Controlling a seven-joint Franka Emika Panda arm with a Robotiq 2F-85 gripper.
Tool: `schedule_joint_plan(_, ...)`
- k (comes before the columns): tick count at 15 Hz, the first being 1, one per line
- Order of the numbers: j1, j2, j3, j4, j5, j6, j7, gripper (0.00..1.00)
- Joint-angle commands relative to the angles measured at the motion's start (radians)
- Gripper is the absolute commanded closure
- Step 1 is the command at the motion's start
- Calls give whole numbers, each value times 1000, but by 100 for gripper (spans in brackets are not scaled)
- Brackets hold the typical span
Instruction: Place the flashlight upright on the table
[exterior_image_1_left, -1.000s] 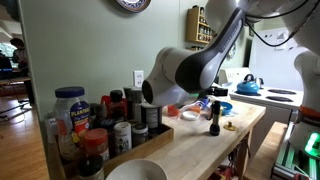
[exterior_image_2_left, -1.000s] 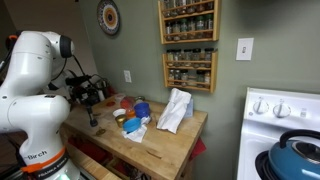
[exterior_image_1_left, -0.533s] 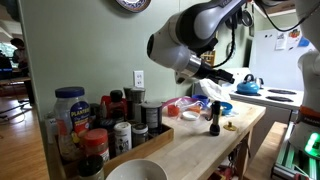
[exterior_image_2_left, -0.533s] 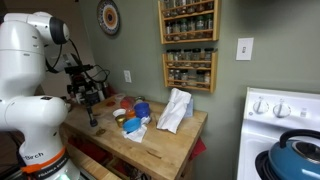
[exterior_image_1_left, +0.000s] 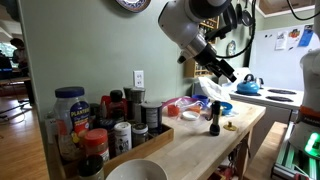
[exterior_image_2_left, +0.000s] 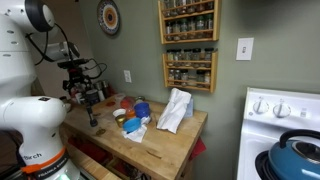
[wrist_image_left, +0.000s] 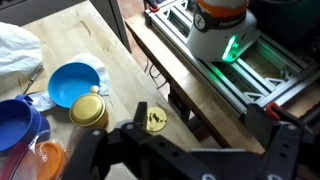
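Observation:
The flashlight (exterior_image_1_left: 214, 118) is small and black and stands upright on the pale wooden table (exterior_image_1_left: 190, 147), free of the gripper. It shows in an exterior view (exterior_image_2_left: 96, 119). My gripper (exterior_image_1_left: 226, 73) hangs well above the flashlight, open and empty. In the wrist view its two fingers are spread wide (wrist_image_left: 182, 150) over the table's front edge (wrist_image_left: 112, 45). In an exterior view the gripper (exterior_image_2_left: 86, 92) is above the flashlight.
Spice jars (exterior_image_1_left: 100, 125) and a white bowl (exterior_image_1_left: 135, 172) crowd one end of the table. Blue bowls (wrist_image_left: 75, 82), a tin (wrist_image_left: 88, 110), a yellow disc (wrist_image_left: 156, 121) and a white bag (exterior_image_2_left: 175, 110) lie near the flashlight. A stove with a blue kettle (exterior_image_2_left: 297, 152) stands beyond.
The arm has risen and swung up away from the flashlight. The flashlight has stayed upright in the same spot.

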Motion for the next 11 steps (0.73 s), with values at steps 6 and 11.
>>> schedule_joint_plan(6,-24,-273,-5,-242,117,330,227,0)
schedule_joint_plan(11,-27,-259,5,-222,83,333,244,0)
